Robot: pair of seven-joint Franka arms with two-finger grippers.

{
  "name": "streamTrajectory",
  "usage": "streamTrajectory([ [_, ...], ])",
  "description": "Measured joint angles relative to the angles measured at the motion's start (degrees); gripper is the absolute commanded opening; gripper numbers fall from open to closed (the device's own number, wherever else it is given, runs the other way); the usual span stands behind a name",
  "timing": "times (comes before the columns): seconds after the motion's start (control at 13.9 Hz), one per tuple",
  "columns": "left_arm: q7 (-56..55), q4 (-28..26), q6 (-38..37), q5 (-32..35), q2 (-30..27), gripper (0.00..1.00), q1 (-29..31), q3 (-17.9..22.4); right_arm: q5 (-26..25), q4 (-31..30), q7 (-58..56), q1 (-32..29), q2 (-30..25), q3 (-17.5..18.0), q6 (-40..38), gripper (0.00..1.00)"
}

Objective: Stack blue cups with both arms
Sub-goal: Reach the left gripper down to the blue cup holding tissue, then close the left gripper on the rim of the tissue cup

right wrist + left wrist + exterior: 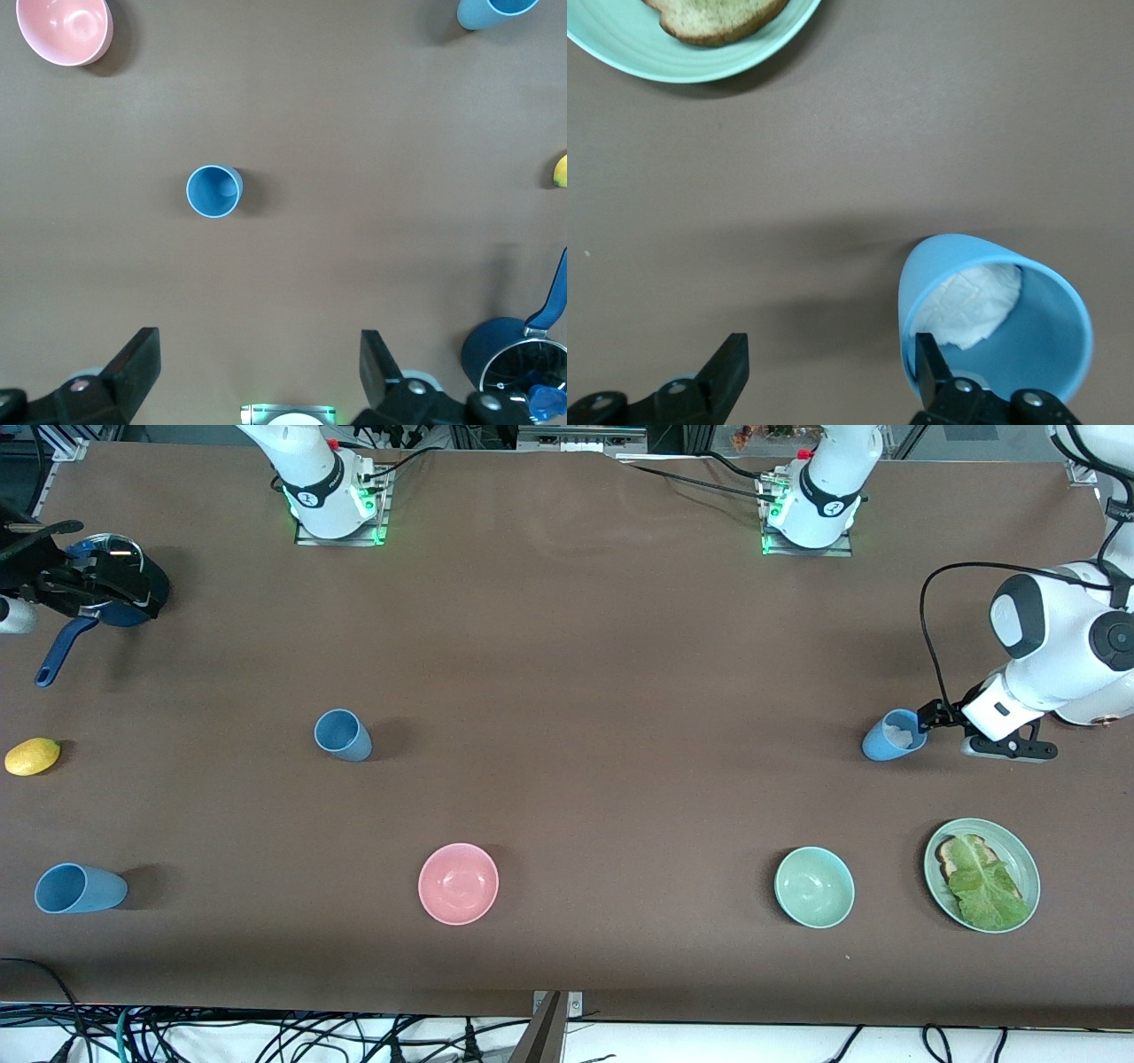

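Brown cloth covers the long tabletop (567, 646), with cables hanging along its edge nearest the front camera. Three blue cups are on it. One blue cup with crumpled white paper inside (893, 735) stands near the left arm's end; the left pincer (926, 722) is down at it, fingers wide apart, one finger (928, 361) inside the rim and the other out over bare cloth, so it straddles one wall without clamping yet. A second blue cup (343, 735) stands upright toward the right arm's end, and a third blue cup (80, 888) stands near the corner at that end closest to the front camera.

The right pincer (84, 584) hangs fully open over the dark-blue pot (115, 589) near the right arm's end, holding nothing; that arm waits.

Risks, as I judge them: a one-wall pinch on a light tapered cup can tip or swing it on lifting, and the paper may get caught under the inner finger or spill out. The paper would also keep another cup from nesting fully.

Around: a lemon (33, 756) at the right arm's end, a pink bowl (458, 883), a green bowl (814, 887), and a green plate with toast and lettuce (982, 874) close to the gripped cup. Nothing lies between the cups.
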Motion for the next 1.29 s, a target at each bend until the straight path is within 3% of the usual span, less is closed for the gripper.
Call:
streamTrajectory([
  [0.07,0.0,0.0,0.6,0.0,0.7,0.67,0.2,0.0,0.0,0.0,0.0,0.0,0.0,0.0,0.0,1.0],
  [0.29,0.0,0.0,1.0,0.0,1.6,0.06,0.4,-0.3,0.0,0.0,0.0,0.0,0.0,0.0,0.0,1.0],
  [0.36,0.0,0.0,1.0,0.0,1.7,0.0,0.4,-0.4,0.0,0.0,0.0,0.0,0.0,0.1,0.0,1.0],
  [0.86,-0.1,0.9,0.4,-0.2,1.3,0.0,0.4,-1.4,-0.1,0.0,0.0,0.6,0.1,0.4,0.0,1.0],
  [1.29,-1.8,9.8,-14.0,-2.3,1.3,0.0,0.4,-6.6,-0.2,-0.1,0.0,0.5,0.1,0.1,-0.1,1.0],
])
